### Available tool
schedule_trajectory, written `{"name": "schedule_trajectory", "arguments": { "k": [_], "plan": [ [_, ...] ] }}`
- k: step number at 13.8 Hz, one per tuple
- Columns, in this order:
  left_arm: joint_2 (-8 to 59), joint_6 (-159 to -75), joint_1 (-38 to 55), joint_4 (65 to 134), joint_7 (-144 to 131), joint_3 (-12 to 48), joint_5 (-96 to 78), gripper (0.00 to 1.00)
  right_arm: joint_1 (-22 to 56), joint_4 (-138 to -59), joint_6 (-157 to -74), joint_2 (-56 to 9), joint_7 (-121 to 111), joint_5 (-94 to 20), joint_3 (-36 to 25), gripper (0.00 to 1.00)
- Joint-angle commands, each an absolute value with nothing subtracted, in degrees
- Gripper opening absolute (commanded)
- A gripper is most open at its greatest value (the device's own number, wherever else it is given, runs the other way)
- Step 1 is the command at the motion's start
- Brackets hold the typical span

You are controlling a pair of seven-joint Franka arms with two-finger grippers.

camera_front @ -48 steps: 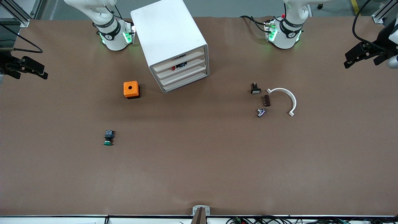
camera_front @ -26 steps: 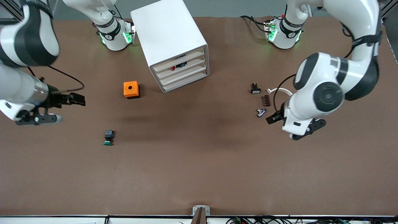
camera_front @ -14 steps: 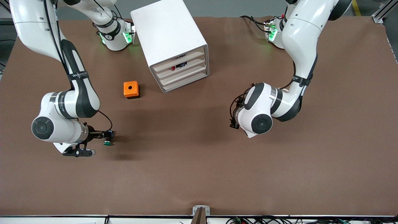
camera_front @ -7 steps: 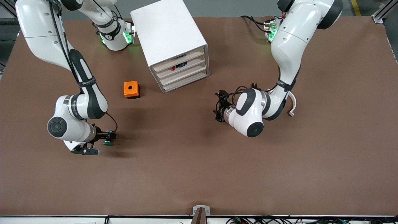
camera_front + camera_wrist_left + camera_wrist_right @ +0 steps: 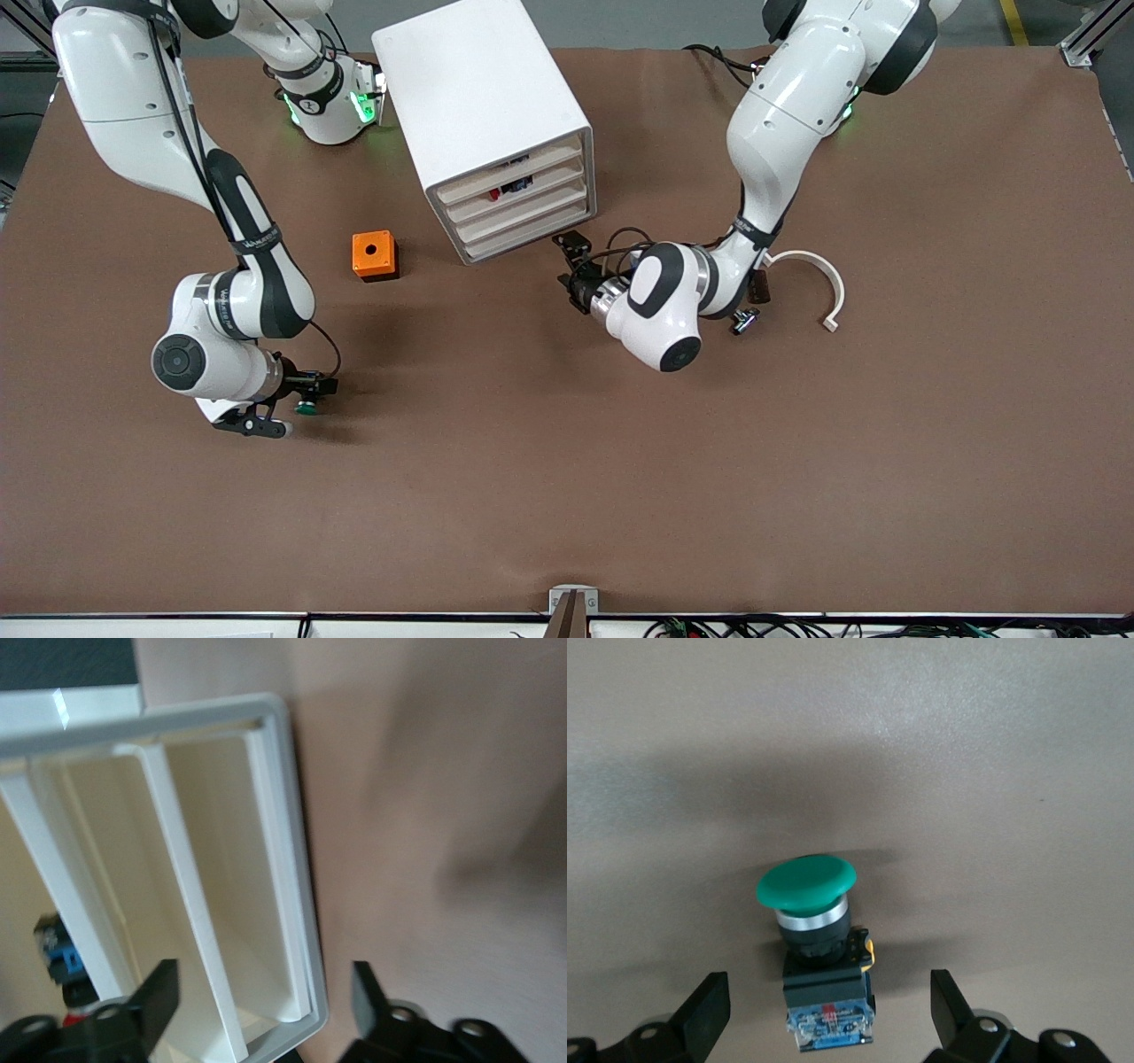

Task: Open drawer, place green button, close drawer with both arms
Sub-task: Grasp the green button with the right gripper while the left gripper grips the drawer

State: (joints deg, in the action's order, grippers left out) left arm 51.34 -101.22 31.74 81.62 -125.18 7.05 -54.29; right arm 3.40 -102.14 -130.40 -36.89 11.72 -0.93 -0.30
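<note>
Right wrist view gives you the button (image 5: 819, 943) lying on its side on the table (image 5: 567, 461), green cap pointing away from the right gripper (image 5: 828, 1014), black body between the two spread fingers (image 5: 707, 1008) with a gap on either side; nothing is gripped. In the front view you find the same button (image 5: 307, 406) just off the tip of the right gripper (image 5: 310, 396), low over the table toward the right arm's end.

The left gripper (image 5: 571, 266) hovers just in front of the white cabinet (image 5: 492, 124), near the lowest drawer (image 5: 530, 229) at the corner toward the left arm's end. Your left wrist view shows the cream drawer fronts (image 5: 221, 904) close up, the left gripper (image 5: 266, 1005) with its fingers (image 5: 159, 997) apart, straddling the cabinet's edge and holding nothing. All four drawers look closed.

Farther from the right gripper, an orange cube (image 5: 373, 254) sits beside the cabinet. By the left arm's wrist lie a curved white piece (image 5: 823, 264) and a small metal part (image 5: 742, 321)
</note>
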Motion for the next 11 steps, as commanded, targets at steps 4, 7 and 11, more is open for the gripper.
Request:
{"name": "schedule_trajectory", "arguments": {
  "k": [4,7,11],
  "plan": [
    [53.8,-96.8,36.6,81.1,-132.4,6.8,-57.9,0.49,2.8,-102.3,-131.2,-37.2,13.0,-0.7,0.3,0.55],
    [53.6,-91.9,36.3,80.9,-133.7,6.8,-59.3,0.49,2.9,-102.2,-131.5,-37.4,13.0,-0.7,0.3,0.34],
    [53.8,-91.5,36.5,80.7,-133.6,6.7,-59.3,0.44,3.2,-102.1,-131.5,-37.4,13.0,-0.6,0.3,0.28]
  ]
}}
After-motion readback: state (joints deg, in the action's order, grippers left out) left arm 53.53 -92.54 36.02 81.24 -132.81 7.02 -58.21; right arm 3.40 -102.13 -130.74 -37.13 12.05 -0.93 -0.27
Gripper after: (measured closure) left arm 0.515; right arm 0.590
